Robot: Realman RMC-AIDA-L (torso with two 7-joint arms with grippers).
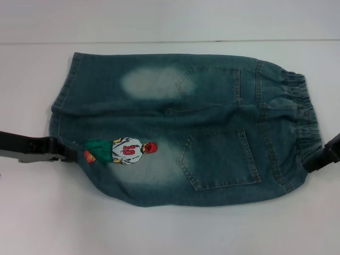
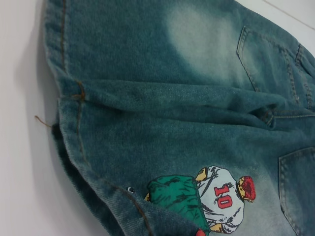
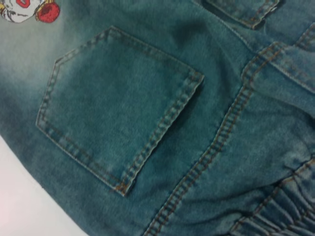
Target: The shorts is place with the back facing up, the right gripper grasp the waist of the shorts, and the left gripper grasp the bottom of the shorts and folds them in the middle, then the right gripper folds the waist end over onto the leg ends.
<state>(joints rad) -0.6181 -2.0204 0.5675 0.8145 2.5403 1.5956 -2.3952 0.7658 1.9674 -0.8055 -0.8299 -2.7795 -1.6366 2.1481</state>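
Observation:
The shorts (image 1: 175, 133) lie flat on the white table with the back facing up, both back pockets showing. The waist end (image 1: 298, 114) with its puckered elastic points right, and the leg ends (image 1: 59, 109) point left. The embroidered player numbered 10 (image 1: 126, 151) is on the near leg. My left gripper (image 1: 65, 153) sits at the near leg's hem, beside the figure's feet. My right gripper (image 1: 314, 159) is at the near corner of the waistband. The left wrist view shows the hem (image 2: 74, 132) and the figure (image 2: 219, 196) up close. The right wrist view shows a back pocket (image 3: 118, 108) and the elastic (image 3: 275, 214).
The white table (image 1: 159, 231) extends around the shorts on every side. Its far edge (image 1: 170, 42) runs along the back, just behind the shorts, with a pale wall beyond it.

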